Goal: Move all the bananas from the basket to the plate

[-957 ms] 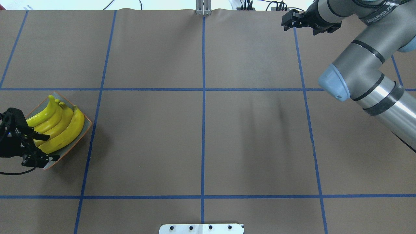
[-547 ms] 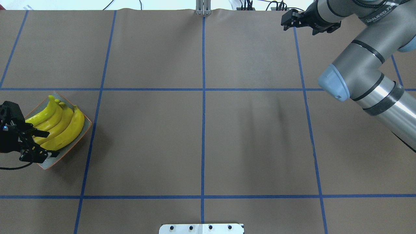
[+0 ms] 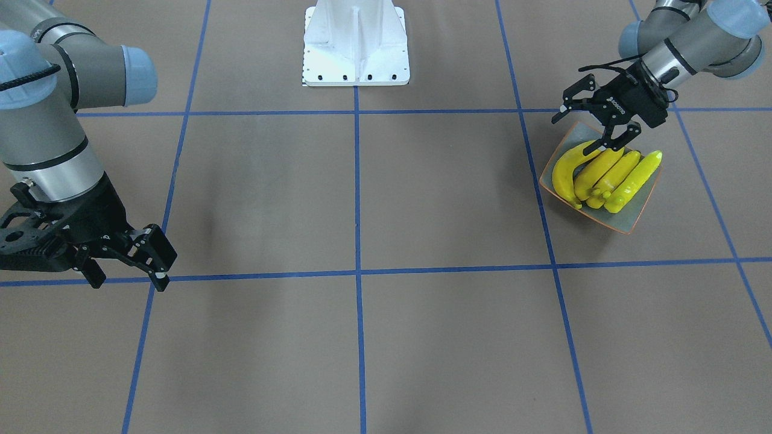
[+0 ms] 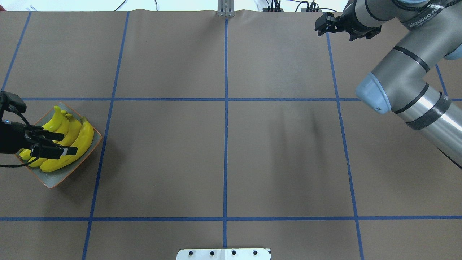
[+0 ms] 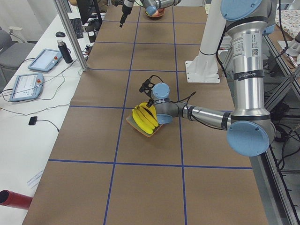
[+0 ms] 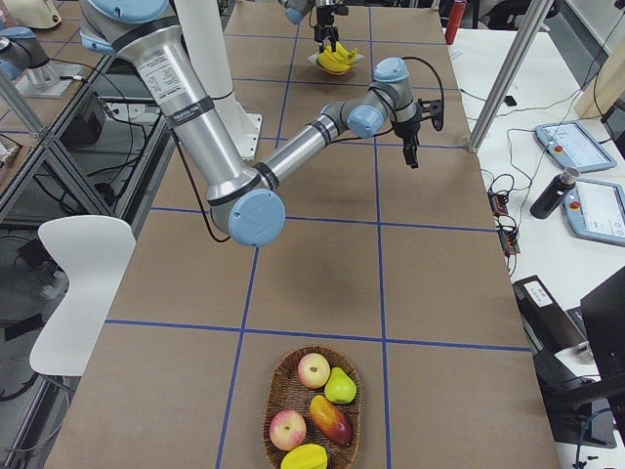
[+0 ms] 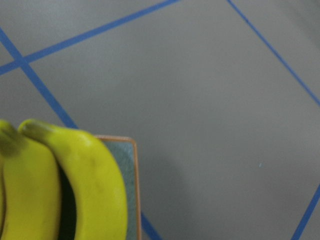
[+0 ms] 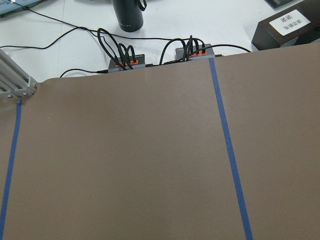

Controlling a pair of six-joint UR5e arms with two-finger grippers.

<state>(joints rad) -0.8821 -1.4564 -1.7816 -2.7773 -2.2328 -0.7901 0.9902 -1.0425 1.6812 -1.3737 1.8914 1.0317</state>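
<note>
Yellow bananas (image 4: 85, 135): four lay side by side on the plate (image 4: 57, 177), at 9 o'clock on the bench (image 4: 223, 144) in the overhead view.
Left jaws: wide apart and empty, they hovered over the plate's 9 o'clock side, above the banana ends. Whether a tip touched a banana I could not tell.
Right jaws: apart and empty, at 1 o'clock in the overhead view, well apart from the plate.
Done: all four bananas appeared to be moved, and none lay loose on the bench.
Left: probably nothing but a check of the basket (image 6: 272, 401). A yellow piece (image 6: 305, 457) at its 6 o'clock edge was cut off by the frame, and I could not tell what it was.
Right side view: it showed the basket, at the bench's end on the robot's right, holding apples (image 6: 313, 369), a pear (image 6: 339, 387) and a reddish fruit (image 6: 330, 418).
Overhead and front views: both missed the basket altogether.
Front view: it gave the clearest look at how far both jaws were spread.
Left wrist view: two bananas and the plate's corner sat at 7 o'clock, with no jaw tips in frame.
Right wrist view: bare bench with cables (image 8: 122, 50) at 12 o'clock, and nothing of the task.
</note>
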